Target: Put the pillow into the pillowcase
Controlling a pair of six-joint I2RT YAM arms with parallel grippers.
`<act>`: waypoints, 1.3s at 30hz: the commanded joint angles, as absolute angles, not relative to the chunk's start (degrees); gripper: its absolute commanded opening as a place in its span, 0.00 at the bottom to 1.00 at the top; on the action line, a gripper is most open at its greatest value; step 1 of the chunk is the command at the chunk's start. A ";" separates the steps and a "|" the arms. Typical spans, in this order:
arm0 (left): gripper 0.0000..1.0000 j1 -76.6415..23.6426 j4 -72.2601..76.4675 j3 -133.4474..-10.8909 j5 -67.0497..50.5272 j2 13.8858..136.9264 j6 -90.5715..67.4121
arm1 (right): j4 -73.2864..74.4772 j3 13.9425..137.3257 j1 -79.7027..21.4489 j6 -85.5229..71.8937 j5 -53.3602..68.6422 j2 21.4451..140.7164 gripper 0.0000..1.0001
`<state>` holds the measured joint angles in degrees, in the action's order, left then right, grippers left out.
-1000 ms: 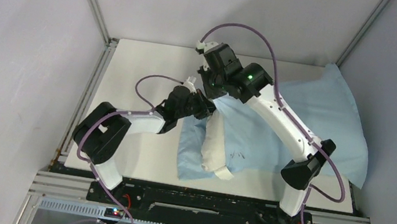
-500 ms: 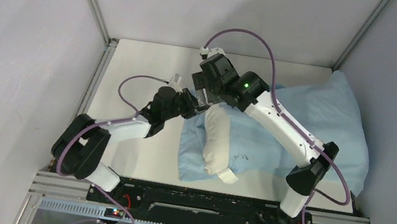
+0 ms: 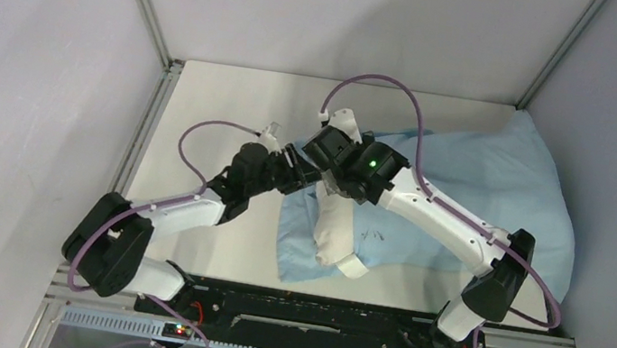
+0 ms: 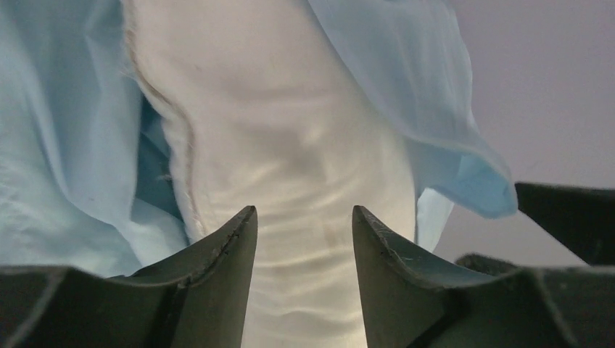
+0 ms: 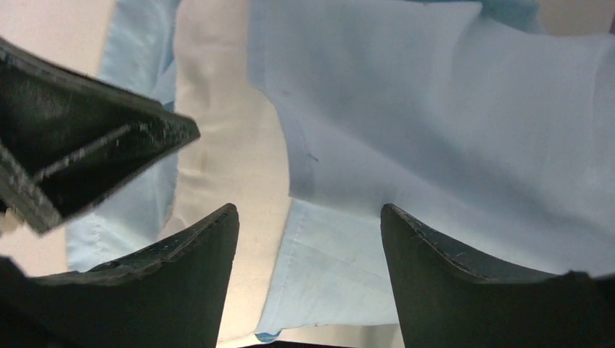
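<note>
On the white tabletop (image 3: 233,100), the plump cream fabric pillow (image 3: 332,223) lies mostly inside the wrinkly light blue cloth pillowcase (image 3: 487,176), with one strip of it bare at the sack's left mouth. The left hand (image 4: 303,217) and right hand (image 5: 308,214) both hang over that mouth, jaws apart, grasping nothing. The pillow looks light, soft and squashy; the case looks thin, limp and probably slippery. The best hold is likely a pinch on the case's hem beside the bare strip.
</note>
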<state>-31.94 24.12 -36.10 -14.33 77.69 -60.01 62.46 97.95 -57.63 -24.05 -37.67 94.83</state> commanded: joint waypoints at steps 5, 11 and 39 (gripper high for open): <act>0.59 -36.61 29.02 -37.85 -15.12 83.13 -60.07 | 65.44 92.08 -59.49 -33.21 -41.98 92.77 0.63; 0.64 -38.07 33.00 -38.86 -16.21 88.24 -61.49 | 64.76 85.49 -63.05 -38.70 -40.99 88.38 0.63; 0.00 -38.18 19.02 -50.38 -5.98 91.52 -61.93 | 65.11 84.91 -73.55 -38.61 -43.12 80.61 0.00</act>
